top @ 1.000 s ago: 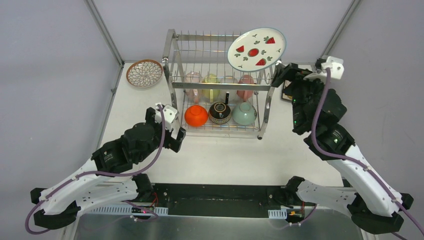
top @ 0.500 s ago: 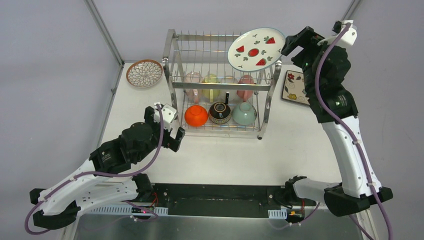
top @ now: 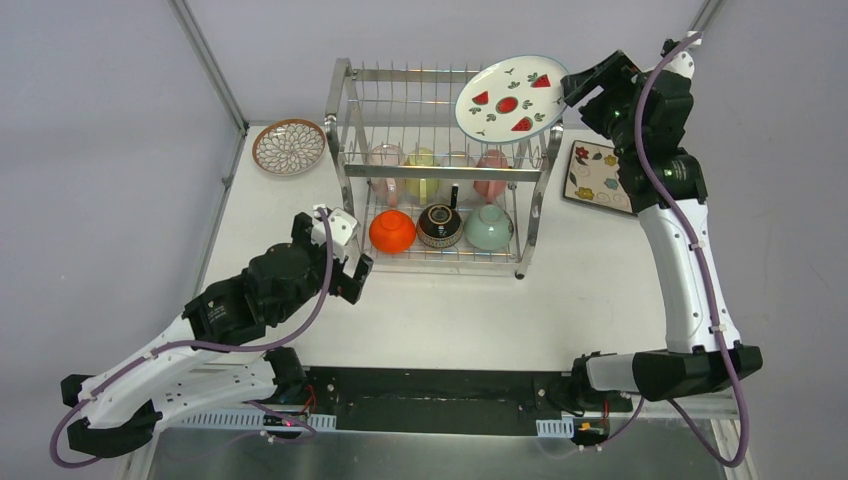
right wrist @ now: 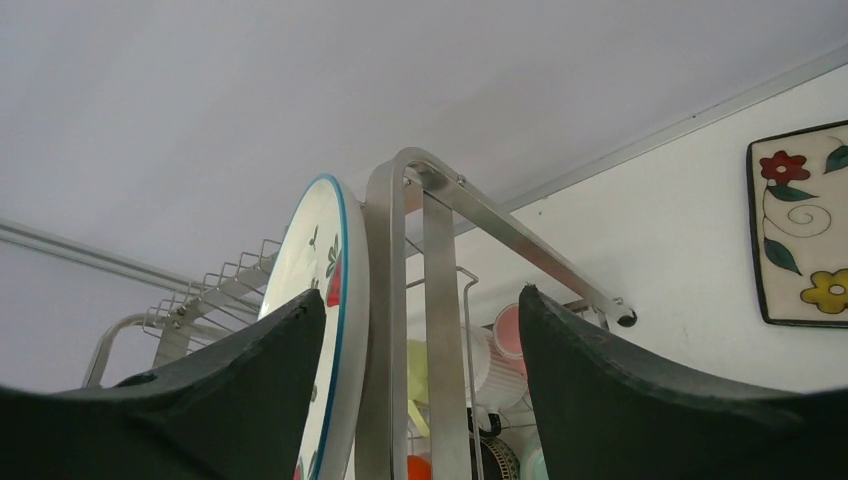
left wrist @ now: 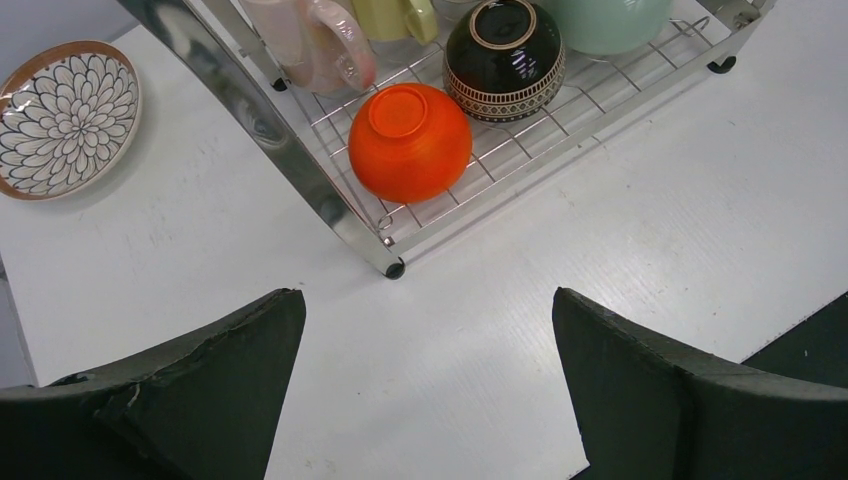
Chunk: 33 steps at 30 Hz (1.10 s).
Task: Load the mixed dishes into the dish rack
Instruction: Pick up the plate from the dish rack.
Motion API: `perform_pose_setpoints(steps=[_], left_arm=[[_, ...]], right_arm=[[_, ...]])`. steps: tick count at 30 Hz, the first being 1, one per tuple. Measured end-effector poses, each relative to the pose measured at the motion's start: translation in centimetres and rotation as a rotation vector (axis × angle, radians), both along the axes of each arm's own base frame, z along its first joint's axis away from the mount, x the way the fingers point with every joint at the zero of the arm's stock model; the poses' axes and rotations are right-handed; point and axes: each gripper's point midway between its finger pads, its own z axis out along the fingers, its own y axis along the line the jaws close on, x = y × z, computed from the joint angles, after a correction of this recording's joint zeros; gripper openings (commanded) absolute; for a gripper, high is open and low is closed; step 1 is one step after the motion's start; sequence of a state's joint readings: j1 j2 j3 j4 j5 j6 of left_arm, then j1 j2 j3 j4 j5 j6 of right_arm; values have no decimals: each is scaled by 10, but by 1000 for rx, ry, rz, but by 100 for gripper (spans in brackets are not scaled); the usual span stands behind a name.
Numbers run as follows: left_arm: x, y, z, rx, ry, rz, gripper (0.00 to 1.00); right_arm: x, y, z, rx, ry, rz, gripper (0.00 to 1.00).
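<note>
Right tool (top: 574, 90) high beside watermelon plate (top: 513, 98)

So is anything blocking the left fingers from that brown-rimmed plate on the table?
Nothing visible. Only bare table lies between the open left fingers and the brown-rimmed plate; the dish rack stands off to the right.

We see a white table (top: 450, 320), matte and evenly lit, with only soft shadows on it. Behind the table and to both its sides stands a plain pale grey wall (top: 100, 150). A slanted metal strut (top: 208, 62) rises from the table's far left corner. Along the table's near edge runs a black strip (top: 430, 385), and nearer still a brushed steel surface (top: 430, 455).
</note>
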State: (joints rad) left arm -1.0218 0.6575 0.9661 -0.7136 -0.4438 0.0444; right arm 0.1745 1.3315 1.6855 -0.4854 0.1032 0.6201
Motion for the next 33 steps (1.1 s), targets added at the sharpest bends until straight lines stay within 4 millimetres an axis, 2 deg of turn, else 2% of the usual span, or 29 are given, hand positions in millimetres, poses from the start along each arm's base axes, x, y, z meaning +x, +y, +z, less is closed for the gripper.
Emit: perform_pose_setpoints(steps=[12, 18, 22, 26, 29, 33], left_arm=[[1, -2, -5, 13, 8, 0, 99], [1, -2, -8, 20, 12, 0, 99], [1, -2, -8, 20, 12, 0, 99], [1, -2, -8, 20, 12, 0, 99], [1, -2, -8, 20, 12, 0, 99], [1, -2, -8, 20, 12, 0, 99]], right_arm=[[12, 19, -2, 36, 18, 87, 56], [15, 24, -4, 44, 28, 108, 40], [15, 24, 3, 40, 16, 111, 28], [13, 23, 14, 30, -6, 111, 12], [13, 20, 15, 11, 3, 93, 0], [15, 23, 13, -54, 22, 85, 0]])
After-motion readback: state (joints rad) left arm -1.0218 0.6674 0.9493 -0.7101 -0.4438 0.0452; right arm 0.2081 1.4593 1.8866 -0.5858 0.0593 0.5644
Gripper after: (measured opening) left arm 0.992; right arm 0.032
